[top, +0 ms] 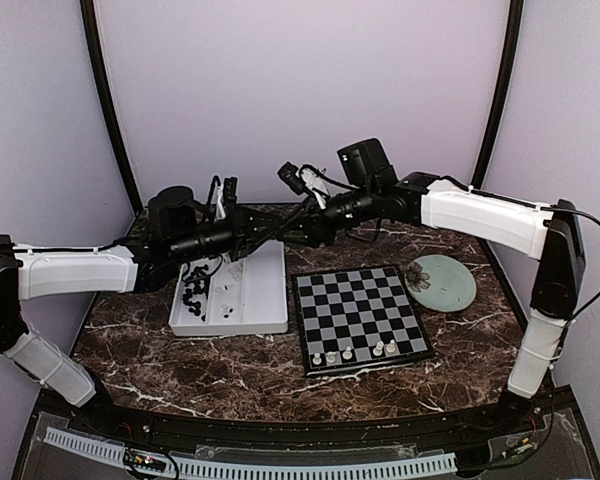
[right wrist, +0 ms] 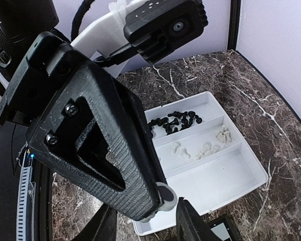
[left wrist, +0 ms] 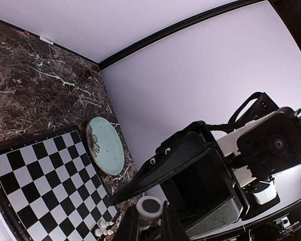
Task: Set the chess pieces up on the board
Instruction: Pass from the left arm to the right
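The board [top: 358,318] lies right of centre with several white chess pieces [top: 347,353] on its near row. It also shows in the left wrist view [left wrist: 40,186]. The two grippers meet in the air above the tray's back right corner. My left gripper [top: 268,229] [left wrist: 148,222] is shut on a white piece [left wrist: 149,207] with a dark felt base. In the right wrist view that piece [right wrist: 165,197] sits at the left fingertip. My right gripper [top: 300,222] [right wrist: 146,224] is open, with its fingers on either side of the piece.
A white tray [top: 265,305] [right wrist: 231,175] left of the board holds black pieces [top: 192,292] [right wrist: 175,120] and a few white pieces [top: 225,290] [right wrist: 205,148] in separate compartments. A pale green plate [top: 442,282] [left wrist: 106,145] sits right of the board.
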Tool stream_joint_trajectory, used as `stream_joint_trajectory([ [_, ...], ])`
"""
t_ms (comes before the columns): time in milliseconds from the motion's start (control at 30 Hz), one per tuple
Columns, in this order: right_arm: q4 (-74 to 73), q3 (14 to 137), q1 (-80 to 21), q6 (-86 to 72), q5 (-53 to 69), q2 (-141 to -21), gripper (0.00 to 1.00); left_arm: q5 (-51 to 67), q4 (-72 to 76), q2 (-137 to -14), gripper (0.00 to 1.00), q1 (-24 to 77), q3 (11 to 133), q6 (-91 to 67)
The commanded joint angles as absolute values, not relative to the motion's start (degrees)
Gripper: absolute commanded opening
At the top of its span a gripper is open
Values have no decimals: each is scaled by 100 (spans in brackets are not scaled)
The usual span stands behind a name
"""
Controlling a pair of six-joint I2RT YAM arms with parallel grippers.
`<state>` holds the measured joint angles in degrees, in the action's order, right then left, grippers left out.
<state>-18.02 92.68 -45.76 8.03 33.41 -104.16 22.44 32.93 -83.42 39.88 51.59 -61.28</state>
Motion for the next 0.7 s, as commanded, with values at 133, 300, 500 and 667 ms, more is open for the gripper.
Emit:
stream_joint_trajectory([
  [133,-1591,9425,-4623,941,3438,-10467,27,2475,3397,-8385,10,4021,5218,-6161],
  [300,-1604,9378,-4623,999,3478,-10444,17,2555,3221,-8416,13,4023,5223,-6130],
  [500,-1584,9393,-4623,983,3529,-10522,11,2472,2808,-8273,23,4018,5212,-5931],
  [667,-1522,9428,-4623,933,3586,-10622,9,2190,2253,-8047,32,4016,5219,-5645],
])
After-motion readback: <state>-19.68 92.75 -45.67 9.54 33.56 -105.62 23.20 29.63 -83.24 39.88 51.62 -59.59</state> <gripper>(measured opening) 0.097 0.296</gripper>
